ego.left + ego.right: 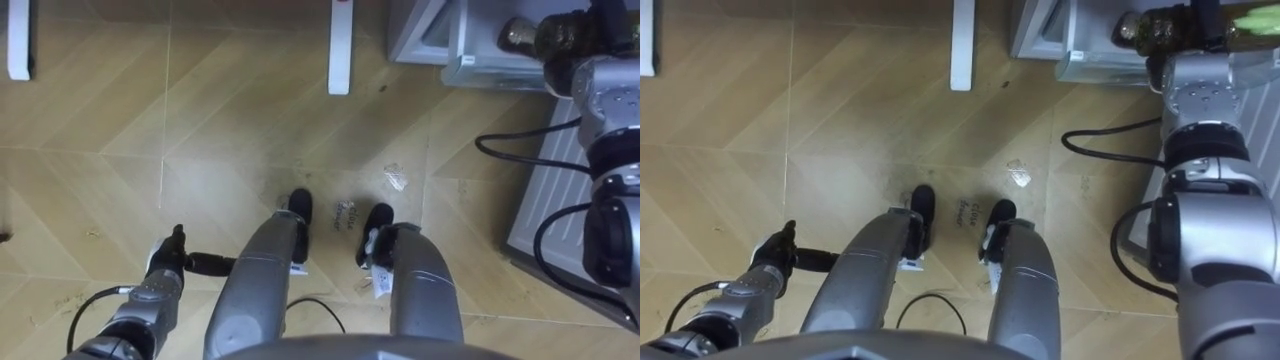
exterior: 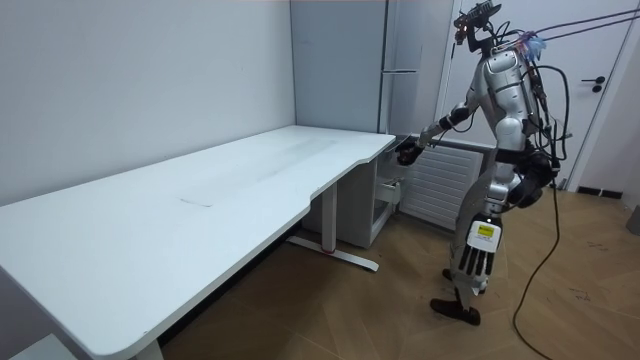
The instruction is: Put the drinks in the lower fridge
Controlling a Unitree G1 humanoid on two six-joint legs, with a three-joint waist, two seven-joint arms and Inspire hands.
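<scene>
My right hand (image 1: 562, 36) reaches forward at the top right, its dark fingers curled round a drink bottle (image 1: 518, 35) with a brownish top; a yellow-green part of the bottle (image 1: 1250, 12) shows behind the hand. It hovers over the pulled-out clear drawer of the lower fridge (image 1: 440, 40). In the room view the tall grey fridge (image 2: 400, 60) stands beyond the desk's end, and my right hand (image 2: 408, 152) is stretched towards it. My left hand (image 1: 165, 268) hangs low by my left leg, fingers straight and holding nothing; it also shows in the room view (image 2: 480, 258).
I stand on a wooden floor beside a white ribbed radiator (image 1: 550, 200). White desk legs (image 1: 340, 45) stand ahead, under the long white desk (image 2: 200, 190). A small white scrap (image 1: 396, 178) lies on the floor before my feet.
</scene>
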